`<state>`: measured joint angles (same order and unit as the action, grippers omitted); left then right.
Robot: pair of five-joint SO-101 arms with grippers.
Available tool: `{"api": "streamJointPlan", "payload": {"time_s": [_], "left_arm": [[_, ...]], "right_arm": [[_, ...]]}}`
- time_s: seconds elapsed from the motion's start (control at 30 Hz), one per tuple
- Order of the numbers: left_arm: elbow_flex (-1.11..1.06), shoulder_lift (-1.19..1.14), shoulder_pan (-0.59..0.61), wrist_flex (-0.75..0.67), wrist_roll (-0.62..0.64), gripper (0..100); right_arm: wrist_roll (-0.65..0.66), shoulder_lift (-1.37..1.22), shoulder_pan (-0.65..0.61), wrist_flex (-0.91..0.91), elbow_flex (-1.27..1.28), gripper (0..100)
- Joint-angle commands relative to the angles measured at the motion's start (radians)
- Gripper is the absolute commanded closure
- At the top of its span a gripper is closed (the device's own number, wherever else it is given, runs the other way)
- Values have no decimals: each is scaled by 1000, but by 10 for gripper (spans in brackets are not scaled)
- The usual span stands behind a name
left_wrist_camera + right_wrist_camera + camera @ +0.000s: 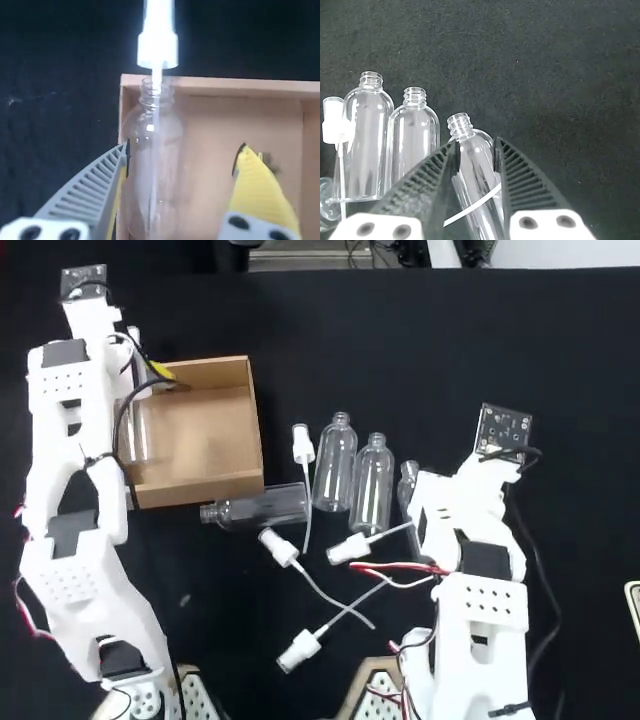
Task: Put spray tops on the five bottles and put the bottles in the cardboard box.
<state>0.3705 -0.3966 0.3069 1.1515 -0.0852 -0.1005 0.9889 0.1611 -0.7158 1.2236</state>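
Five bottles (335,462), five spray tops (300,648). My left end effector (183,146), released, flanks one bottle (150,175) in the cardboard box (205,430), base cut off; my right end effector (476,144) hovers over another.

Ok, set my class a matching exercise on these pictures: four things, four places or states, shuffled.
Things
1. topped bottle
2. dark bottle
3. clear pair
4. right gripper

Places or states
A. on its side by the box
B. side by side, no tops
C. above a lone capless bottle
D. inside the left gripper

Pairs: 1-D, 2-A, 3-B, 4-C.
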Motion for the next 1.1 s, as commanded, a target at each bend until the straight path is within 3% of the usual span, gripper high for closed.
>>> {"api": "streamJointPlan", "payload": {"time_s": [0.0, 0.47, 1.07], "left_arm": [[73, -15, 12, -9, -61, 685], [65, -72, 28, -41, -78, 686], [15, -74, -39, -12, -120, 686]], "right_arm": [[0, 16, 17, 28, -10, 900], [0, 16, 17, 28, -10, 900], [0, 16, 17, 28, -10, 900]]}}
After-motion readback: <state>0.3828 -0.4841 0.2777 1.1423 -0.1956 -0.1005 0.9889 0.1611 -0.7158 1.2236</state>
